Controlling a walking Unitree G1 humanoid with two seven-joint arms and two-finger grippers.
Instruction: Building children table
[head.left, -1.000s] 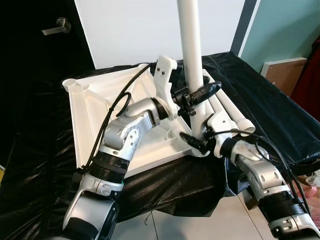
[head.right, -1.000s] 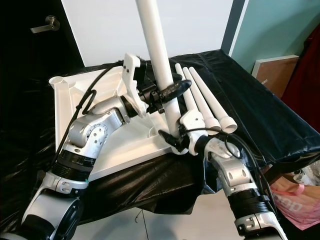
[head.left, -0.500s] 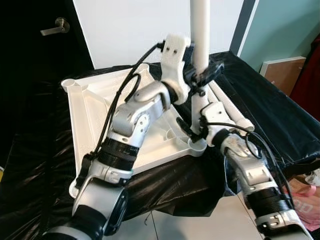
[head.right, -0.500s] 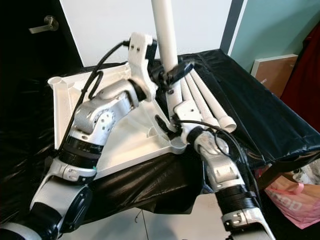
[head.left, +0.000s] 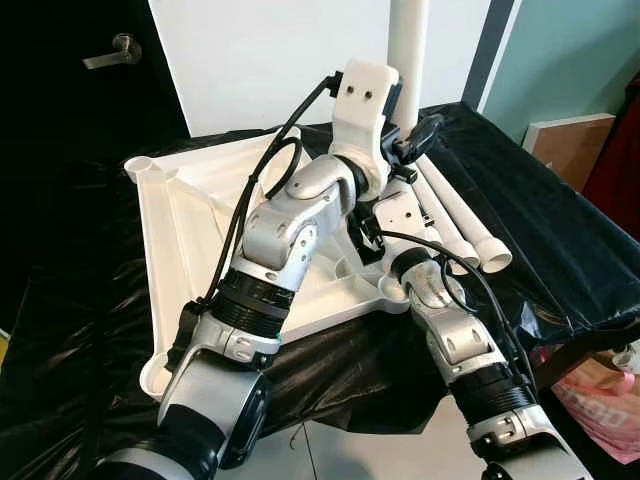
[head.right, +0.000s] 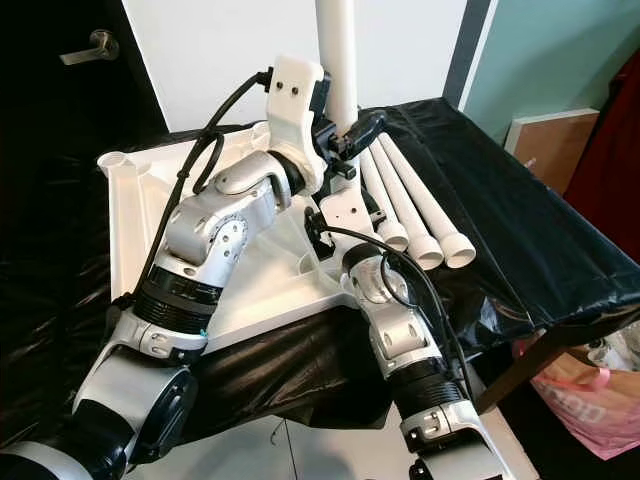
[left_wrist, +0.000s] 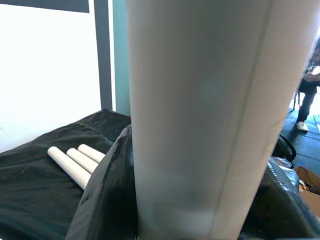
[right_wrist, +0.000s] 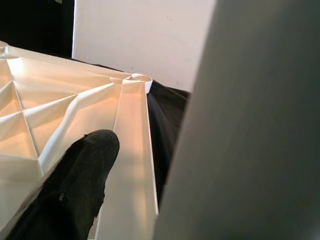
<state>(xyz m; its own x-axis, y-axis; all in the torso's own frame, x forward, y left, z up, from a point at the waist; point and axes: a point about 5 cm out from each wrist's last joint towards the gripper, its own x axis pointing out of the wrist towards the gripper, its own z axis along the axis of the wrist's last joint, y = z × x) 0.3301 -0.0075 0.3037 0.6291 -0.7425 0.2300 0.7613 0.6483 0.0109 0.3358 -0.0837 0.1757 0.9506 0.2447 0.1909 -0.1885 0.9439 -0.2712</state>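
Black sheet covers the worktop (head.left: 560, 230). Left gripper (head.left: 410, 140) has its fingers clamped on the upright leg (head.left: 409, 50); right gripper (head.left: 365, 232) is low beside it, fingers unclear. Left wrist view adds a person (left_wrist: 309, 90) beyond. Tabletop (head.left: 190, 230) lies upside down.

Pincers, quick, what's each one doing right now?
Left pincer: closed on the upright table leg.
Right pincer: low against the same leg, grip cannot be told.

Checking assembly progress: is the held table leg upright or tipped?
Upright: the table leg rises straight above the upturned tabletop, gripped by the left claw.
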